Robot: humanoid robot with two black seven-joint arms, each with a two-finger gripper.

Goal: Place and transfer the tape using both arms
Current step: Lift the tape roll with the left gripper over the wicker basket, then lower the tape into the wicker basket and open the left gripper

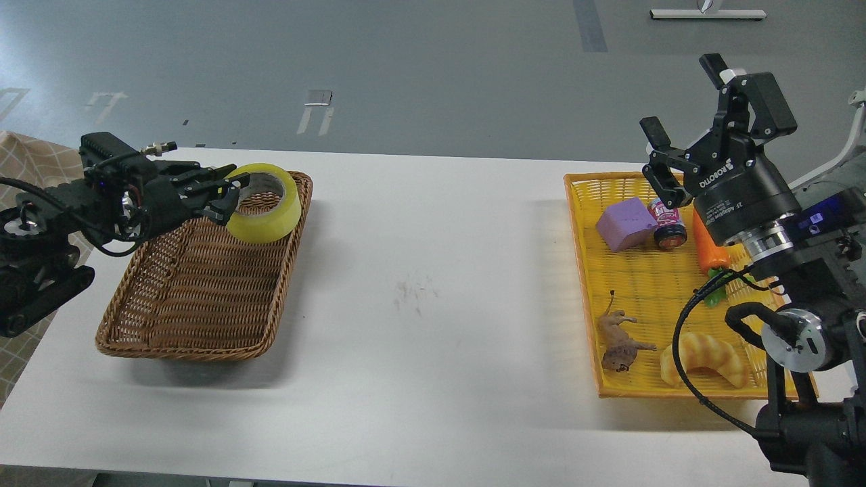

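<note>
Left gripper [226,189] clasps glossy yellow tape [265,203] over woven wicker basket [183,297]; right gripper [683,118] splayed — empty.

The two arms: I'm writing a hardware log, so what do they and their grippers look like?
Both arms are black and jointed, with loose black cables. The right gripper is a black two-finger unit with white ROBOTIQ lettering on a cylindrical body, above a silver ring; a silver disc caps a lower joint. The left gripper is black too, with a boxy black module and a small silver connector behind it.
</note>
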